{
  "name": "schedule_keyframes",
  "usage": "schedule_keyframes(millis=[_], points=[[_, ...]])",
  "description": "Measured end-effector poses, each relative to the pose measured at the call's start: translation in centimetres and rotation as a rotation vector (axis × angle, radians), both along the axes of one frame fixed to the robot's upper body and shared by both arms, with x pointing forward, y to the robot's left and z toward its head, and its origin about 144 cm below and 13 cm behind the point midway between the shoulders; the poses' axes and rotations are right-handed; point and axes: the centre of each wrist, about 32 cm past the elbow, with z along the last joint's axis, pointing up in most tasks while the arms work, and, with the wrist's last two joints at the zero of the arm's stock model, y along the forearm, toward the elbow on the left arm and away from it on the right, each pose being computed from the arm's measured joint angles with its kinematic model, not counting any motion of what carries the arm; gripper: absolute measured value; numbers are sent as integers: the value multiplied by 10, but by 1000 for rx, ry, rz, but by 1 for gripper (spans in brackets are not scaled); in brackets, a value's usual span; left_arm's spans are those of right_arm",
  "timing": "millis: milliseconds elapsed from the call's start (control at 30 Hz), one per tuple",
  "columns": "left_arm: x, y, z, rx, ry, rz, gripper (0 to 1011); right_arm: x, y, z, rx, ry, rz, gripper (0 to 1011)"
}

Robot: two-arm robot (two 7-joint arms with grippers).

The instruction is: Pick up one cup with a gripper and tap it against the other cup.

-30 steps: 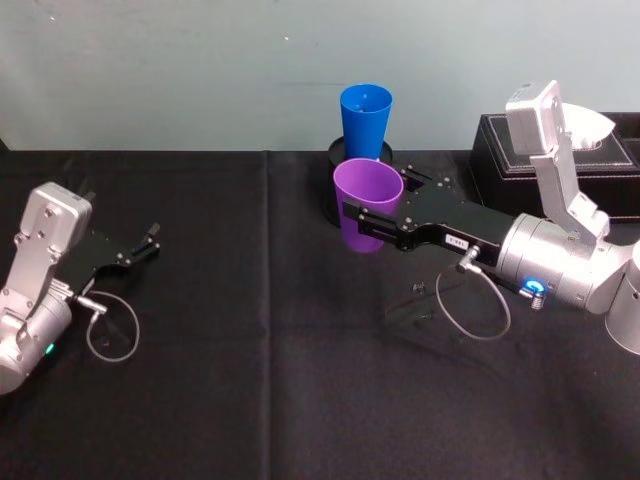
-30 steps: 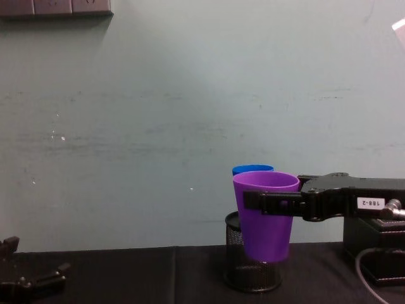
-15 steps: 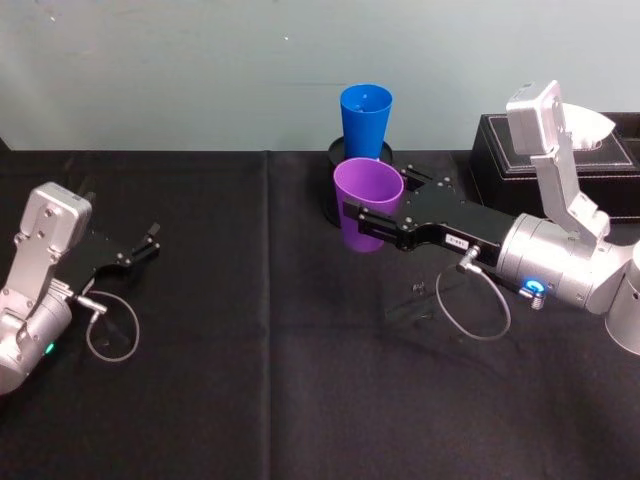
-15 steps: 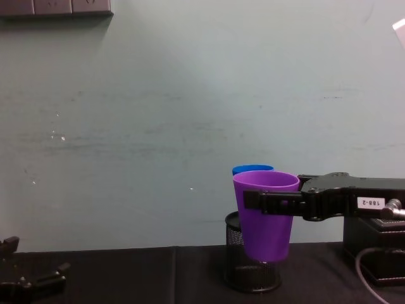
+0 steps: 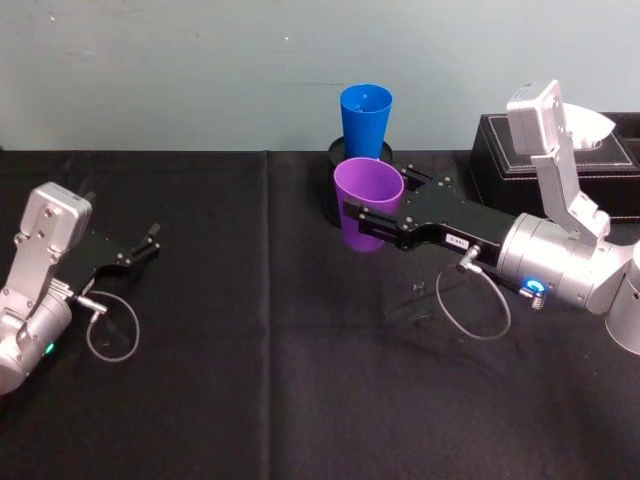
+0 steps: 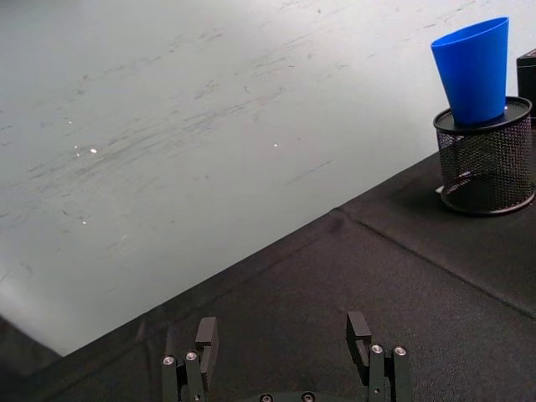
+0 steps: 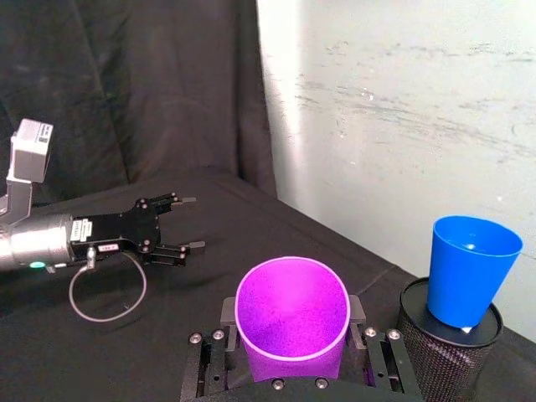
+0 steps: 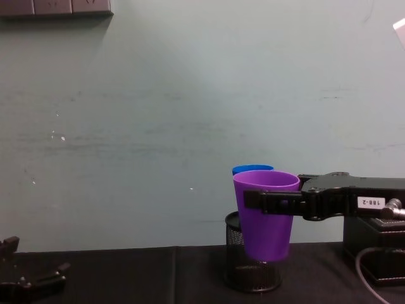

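The purple cup point(image 5: 366, 205) hangs upright above the table, with my right gripper point(image 5: 362, 222) shut on its sides just below the rim. Right behind it, the blue cup point(image 5: 366, 120) stands on an upturned black mesh pen holder point(image 5: 333, 152). From the chest, the purple cup point(image 8: 266, 218) covers most of the blue cup point(image 8: 252, 169), and I cannot tell whether they touch. In the right wrist view a gap shows between the purple cup point(image 7: 291, 314) and the blue cup point(image 7: 467, 268). My left gripper point(image 5: 150, 240) hangs open above the cloth at the far left.
A black box point(image 5: 500, 150) with something white on top stands at the back right, close to my right arm. A black cloth point(image 5: 280, 380) covers the table. A pale wall point(image 8: 158, 126) rises just behind the pen holder point(image 8: 234, 266).
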Motion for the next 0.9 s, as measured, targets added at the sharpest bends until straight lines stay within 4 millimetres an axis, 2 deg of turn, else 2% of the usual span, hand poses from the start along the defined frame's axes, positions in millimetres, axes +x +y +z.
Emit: schedule_keyframes(millis=[900], points=[[0, 0, 0, 0, 0, 0, 1005, 0, 0, 0, 0, 0, 0, 741]])
